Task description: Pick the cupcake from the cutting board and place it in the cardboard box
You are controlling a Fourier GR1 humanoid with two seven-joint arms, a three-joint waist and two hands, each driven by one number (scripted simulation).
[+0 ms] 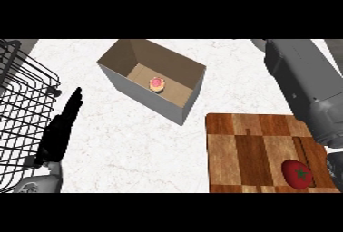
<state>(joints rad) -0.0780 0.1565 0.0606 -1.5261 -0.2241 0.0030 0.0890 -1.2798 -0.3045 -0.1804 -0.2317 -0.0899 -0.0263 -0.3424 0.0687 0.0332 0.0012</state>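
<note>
1. The cupcake (157, 84) sits upright on the floor of the cardboard box (150, 106), at 12 o'clock.
2. It is likely light, soft and easily crushed; grasp the wrapper's sides, not the frosting.
3. Its axis is vertical, pink top upward.
4. The left robot hand (61, 129), at 9 o'clock, rests with straight fingers and holds nothing. The right robot hand (335, 165), at 4 o'clock, is cut off by the edge, so its state cannot be told.

The white counter (134, 154) carries a cardboard box (144, 96) at upper centre, a cutting board (248, 149) at lower right, and a wire rack (20, 104) at left.
</note>
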